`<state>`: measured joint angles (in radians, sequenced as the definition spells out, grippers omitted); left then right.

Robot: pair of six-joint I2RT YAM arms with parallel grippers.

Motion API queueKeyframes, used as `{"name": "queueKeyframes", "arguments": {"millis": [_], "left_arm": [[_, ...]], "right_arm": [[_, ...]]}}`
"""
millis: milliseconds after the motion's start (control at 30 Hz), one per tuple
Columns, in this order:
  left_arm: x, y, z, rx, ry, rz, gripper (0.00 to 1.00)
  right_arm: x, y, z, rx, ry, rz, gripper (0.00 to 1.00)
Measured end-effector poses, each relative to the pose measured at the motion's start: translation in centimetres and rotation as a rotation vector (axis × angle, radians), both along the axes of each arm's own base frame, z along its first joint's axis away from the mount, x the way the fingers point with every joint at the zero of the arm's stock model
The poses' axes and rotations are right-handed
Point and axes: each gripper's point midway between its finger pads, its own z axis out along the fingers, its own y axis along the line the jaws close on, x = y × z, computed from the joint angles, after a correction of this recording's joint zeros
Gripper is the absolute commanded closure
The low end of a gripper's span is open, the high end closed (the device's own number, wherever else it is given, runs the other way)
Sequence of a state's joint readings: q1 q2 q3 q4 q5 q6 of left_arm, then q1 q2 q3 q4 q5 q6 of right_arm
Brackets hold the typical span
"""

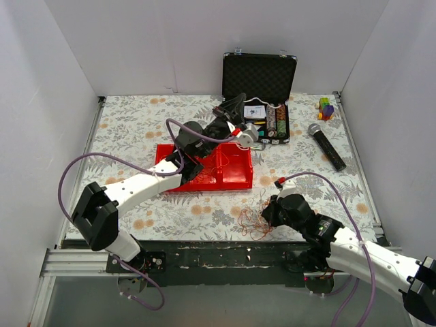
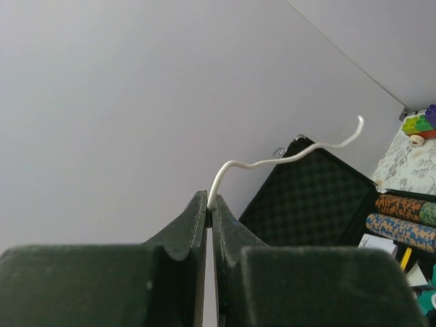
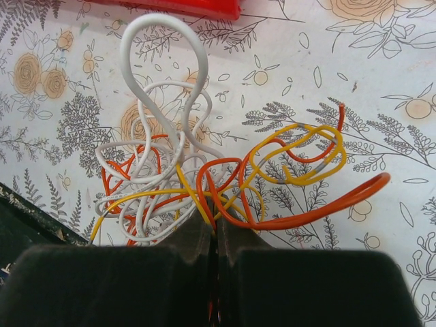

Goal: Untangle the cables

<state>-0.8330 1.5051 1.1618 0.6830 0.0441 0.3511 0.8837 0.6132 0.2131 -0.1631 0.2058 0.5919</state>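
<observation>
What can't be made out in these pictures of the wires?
- Left wrist view: the white cable vanishes between the fingers of the shut left gripper; where it leads below is hidden.
- Right wrist view: the shut right gripper blocks which strand of the cables it pinches.
- Top view: the cables are too small to follow single strands; the left arm covers part of the open case.

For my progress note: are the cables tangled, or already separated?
Tangled. In the right wrist view the orange, yellow and white cables loop through each other in one clump.
</observation>
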Motion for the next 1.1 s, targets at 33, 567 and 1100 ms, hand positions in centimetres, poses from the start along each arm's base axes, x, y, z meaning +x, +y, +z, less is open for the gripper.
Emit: {"name": "queueKeyframes", "arguments": {"millis": [33,567,1100], "left_arm": [[0.1,-0.1,0.0,-0.001,-0.002,-0.002,1.00],[-1.8,0.4,10.4,-0.154,-0.267,-0.022,1.00],[-0.7,-0.4,1.3,-0.007,-0.113,-0.022,1.00]], "right_arm": [[0.0,0.0,0.0,-0.001,0.000,-0.001,0.99],[-0.2,-0.3,-0.7,-0.010,0.011,-0.003,0.99],[-0.2,-0.4,-0.9,-0.020,0.017,-0.006,0.99]]}}
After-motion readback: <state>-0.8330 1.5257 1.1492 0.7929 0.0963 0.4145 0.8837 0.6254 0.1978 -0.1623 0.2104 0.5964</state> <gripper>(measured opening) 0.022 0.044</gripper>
